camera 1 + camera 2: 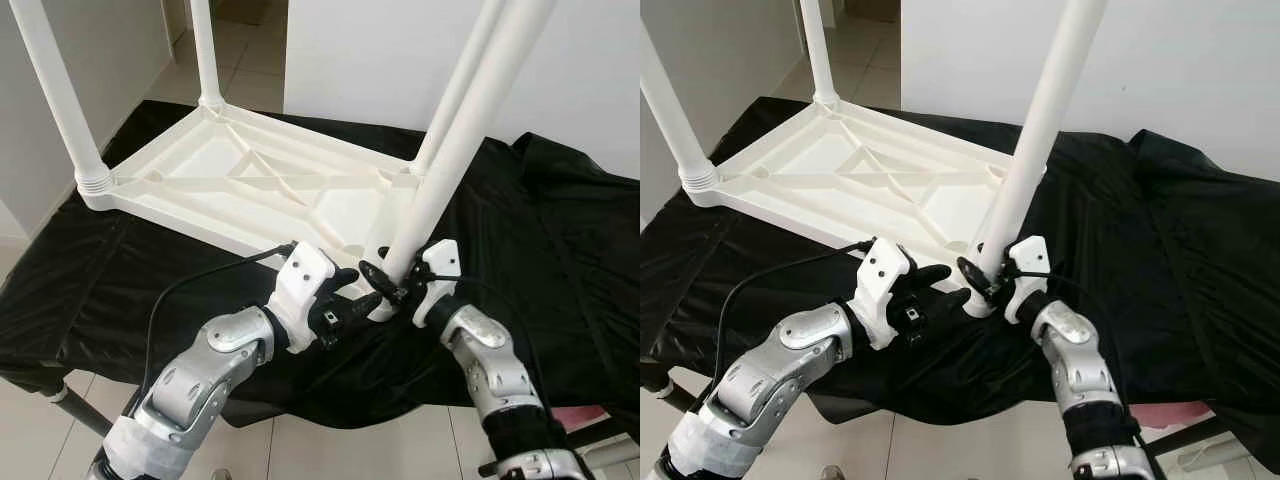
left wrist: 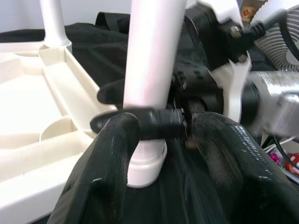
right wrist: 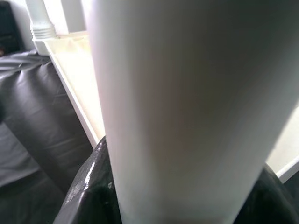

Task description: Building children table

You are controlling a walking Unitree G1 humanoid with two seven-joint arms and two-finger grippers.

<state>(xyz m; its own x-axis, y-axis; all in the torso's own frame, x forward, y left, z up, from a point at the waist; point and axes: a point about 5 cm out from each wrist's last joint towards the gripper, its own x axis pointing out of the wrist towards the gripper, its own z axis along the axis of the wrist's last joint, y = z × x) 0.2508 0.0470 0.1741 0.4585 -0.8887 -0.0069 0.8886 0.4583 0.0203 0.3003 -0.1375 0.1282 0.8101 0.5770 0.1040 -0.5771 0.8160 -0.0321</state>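
The tabletop [image 1: 250,185] lies inverted on black cloth [image 1: 560,250]. The right gripper [image 1: 392,280] clamps the near leg [image 1: 455,160] at its corner socket. The left gripper [image 1: 350,305] sits just beside, fingers apart, empty.

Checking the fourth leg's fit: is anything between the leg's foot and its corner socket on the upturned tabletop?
Nothing visible. The right gripper clamps the leg low down, its foot at the tabletop corner. The left gripper is just beside it.
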